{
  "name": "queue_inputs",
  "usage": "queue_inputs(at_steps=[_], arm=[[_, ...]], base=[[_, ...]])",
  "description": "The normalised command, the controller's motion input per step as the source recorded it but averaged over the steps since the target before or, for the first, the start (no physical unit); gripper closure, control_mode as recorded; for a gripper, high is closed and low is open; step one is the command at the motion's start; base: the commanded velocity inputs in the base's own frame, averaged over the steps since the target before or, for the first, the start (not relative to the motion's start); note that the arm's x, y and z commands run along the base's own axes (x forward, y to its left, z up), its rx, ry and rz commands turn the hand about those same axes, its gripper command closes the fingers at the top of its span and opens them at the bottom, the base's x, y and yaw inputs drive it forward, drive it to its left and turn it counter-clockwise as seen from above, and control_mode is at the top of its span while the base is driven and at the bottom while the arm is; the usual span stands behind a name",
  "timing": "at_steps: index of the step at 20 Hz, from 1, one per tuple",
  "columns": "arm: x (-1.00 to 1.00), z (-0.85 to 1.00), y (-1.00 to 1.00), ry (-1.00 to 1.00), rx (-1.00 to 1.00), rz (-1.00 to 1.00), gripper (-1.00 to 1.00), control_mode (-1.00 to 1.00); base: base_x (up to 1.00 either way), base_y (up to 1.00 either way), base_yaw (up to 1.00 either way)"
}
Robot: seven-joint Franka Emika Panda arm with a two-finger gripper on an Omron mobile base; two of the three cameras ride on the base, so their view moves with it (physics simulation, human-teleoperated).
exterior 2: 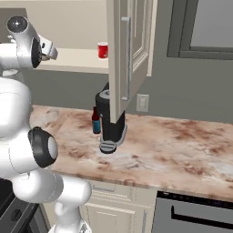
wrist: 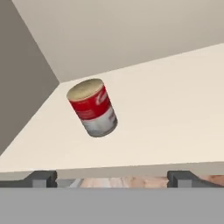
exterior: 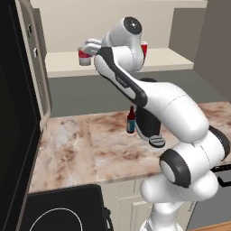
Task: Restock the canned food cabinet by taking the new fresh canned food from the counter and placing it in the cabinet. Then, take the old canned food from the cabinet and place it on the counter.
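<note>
The old canned food [wrist: 92, 108], a can with a red middle band, tan top and grey base, stands on the cabinet's pale shelf [wrist: 175, 105] a short way ahead of my gripper [wrist: 112, 179]. The gripper is open, nothing lies between its fingertips [wrist: 43, 178], and they hover at the shelf's front edge. In the left base view the same can [exterior: 84, 57] sits at the shelf's left end, just beyond the gripper [exterior: 87, 48]. The new fresh canned food [exterior 2: 103, 50], bright red with a white rim, stands farther right on the shelf [exterior: 171, 58]. Below lies the counter [exterior: 81, 144].
An open cabinet door [exterior 2: 129, 50] hangs in front of the shelf's right part. On the counter stand a small dark bottle [exterior: 131, 121] and a black appliance [exterior 2: 110, 123]. A black cooktop [exterior: 67, 212] lies at the lower left, with a dark tall unit [exterior: 13, 113] at the far left.
</note>
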Motion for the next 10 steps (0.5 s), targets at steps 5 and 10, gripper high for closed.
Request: queue_inputs(at_steps=[5,10], arm=[[0.27,-0.04,0.28,0.06,-0.19,0.15,-1.0,-1.0],[0.37,-0.12,0.13,0.0,-0.19,0.14,-1.0,-1.0]], base=[[0.0,0.0,0.0],[0.0,0.0,0.0]])
